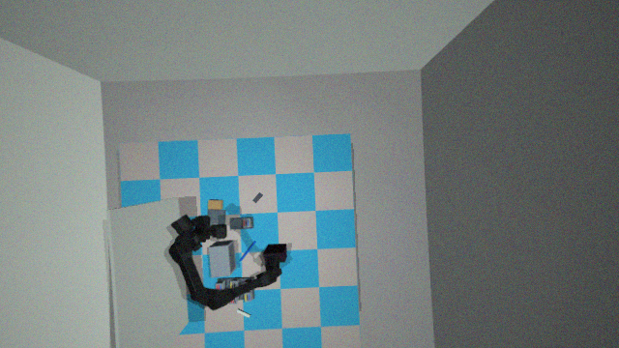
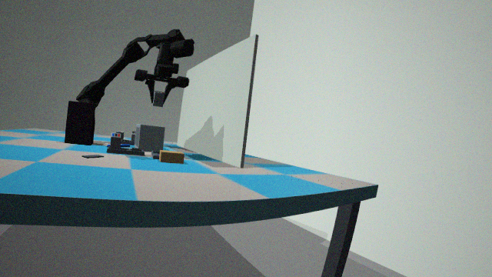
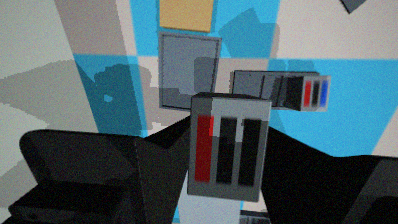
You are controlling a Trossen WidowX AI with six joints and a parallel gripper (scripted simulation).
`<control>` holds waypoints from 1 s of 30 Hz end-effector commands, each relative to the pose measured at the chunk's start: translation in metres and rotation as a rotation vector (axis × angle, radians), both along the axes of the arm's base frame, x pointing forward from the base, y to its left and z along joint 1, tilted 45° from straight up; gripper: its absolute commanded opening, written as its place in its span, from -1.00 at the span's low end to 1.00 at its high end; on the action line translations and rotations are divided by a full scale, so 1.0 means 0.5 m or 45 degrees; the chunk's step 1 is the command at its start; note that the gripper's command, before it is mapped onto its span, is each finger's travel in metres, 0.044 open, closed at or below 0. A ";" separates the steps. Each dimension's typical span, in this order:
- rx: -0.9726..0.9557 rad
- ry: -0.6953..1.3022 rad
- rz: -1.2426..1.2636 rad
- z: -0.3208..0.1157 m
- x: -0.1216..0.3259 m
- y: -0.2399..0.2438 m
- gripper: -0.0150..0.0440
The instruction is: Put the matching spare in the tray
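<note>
My gripper (image 2: 158, 101) (image 3: 221, 122) is shut on a grey unit (image 2: 158, 98) (image 3: 229, 190) and holds it high above the table. The held unit's face shows one red and two black bars in the wrist view. A shallow grey tray (image 3: 175, 62) (image 1: 217, 215) lies below, just beyond the held unit in the wrist view, and no unit shows in its visible part. A dark slotted holder (image 3: 248, 82) (image 1: 236, 223) beside the tray bears a unit (image 3: 316, 93) (image 1: 248, 222) with red, black and blue bars. The held unit's printed code is readable.
A yellow block (image 1: 215, 204) (image 2: 171, 157) (image 3: 186, 15) adjoins the tray. A tall grey box (image 1: 221, 259) (image 2: 151, 138) stands near the holder. Several striped units are partly hidden under the arm. A pale upright panel (image 1: 145, 266) (image 2: 219, 104) stands beside the workspace. A blue stick (image 1: 248, 251) lies near the box.
</note>
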State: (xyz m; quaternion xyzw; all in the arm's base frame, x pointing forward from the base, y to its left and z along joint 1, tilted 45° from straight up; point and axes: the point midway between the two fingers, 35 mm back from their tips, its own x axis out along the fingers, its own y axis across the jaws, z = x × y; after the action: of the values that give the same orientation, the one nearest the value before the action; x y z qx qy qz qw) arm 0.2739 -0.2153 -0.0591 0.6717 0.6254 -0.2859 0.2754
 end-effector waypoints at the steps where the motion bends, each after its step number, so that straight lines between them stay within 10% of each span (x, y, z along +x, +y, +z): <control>1: 0.006 0.001 -0.002 -0.002 0.031 -0.001 -0.49; 30: 0.014 0.005 -0.018 -0.025 0.108 0.013 -0.49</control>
State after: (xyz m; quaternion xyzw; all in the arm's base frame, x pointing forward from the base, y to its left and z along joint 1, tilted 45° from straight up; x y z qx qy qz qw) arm 0.3269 -0.2126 -0.0680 0.6755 0.6228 -0.2858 0.2722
